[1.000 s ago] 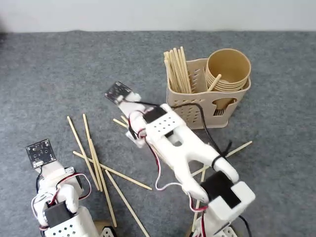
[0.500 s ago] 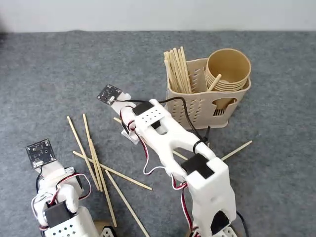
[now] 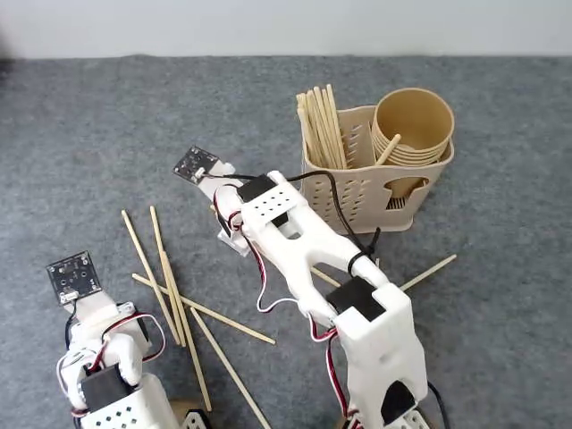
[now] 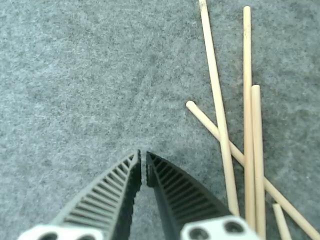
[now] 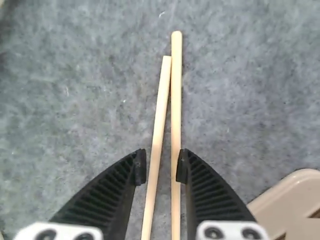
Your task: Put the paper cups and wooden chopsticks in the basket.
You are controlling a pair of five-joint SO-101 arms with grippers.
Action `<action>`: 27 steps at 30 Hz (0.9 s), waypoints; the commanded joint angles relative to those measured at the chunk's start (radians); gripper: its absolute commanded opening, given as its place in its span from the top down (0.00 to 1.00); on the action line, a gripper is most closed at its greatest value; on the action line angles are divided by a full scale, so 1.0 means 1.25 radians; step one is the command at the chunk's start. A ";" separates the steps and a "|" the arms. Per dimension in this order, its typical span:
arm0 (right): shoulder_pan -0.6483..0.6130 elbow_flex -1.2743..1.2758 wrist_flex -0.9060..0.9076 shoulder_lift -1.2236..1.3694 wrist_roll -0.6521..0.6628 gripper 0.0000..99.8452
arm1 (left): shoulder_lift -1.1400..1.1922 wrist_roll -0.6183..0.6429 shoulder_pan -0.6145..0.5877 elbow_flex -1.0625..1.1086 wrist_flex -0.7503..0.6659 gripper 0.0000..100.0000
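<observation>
The right tool (image 5: 159,165), narrowly open, straddles two wooden chopsticks (image 5: 176,90) lying side by side. Closing may pinch only one, or scissor them so one slips free.

From my station I see a grey mat (image 3: 107,116) spread across the whole table. Its short, fuzzy nap is flecked with lighter and darker grey. In the left wrist view the weave of the mat (image 4: 75,75) looks coarse and slightly mottled, and the right wrist view shows the same texture (image 5: 75,100). Behind the mat's far edge, a plain pale wall (image 3: 268,27) spans the high view. A small dark patch (image 3: 4,61) sits at the far left corner, and I cannot tell what it is.
</observation>
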 commanded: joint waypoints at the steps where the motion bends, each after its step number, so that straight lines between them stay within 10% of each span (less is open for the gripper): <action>1: 0.001 -0.038 0.004 0.001 0.005 0.88 | -0.011 0.000 0.004 -0.009 -0.002 0.98; 11: 0.023 -0.110 0.024 0.096 -0.007 0.82 | -0.011 0.000 0.004 -0.009 -0.002 0.98; 18: 0.020 -0.177 0.079 0.153 -0.011 1.00 | -0.011 0.000 0.004 -0.009 -0.002 0.98; 27: 0.017 -0.184 0.180 0.019 -0.015 0.99 | -0.011 0.000 0.004 -0.009 -0.002 0.98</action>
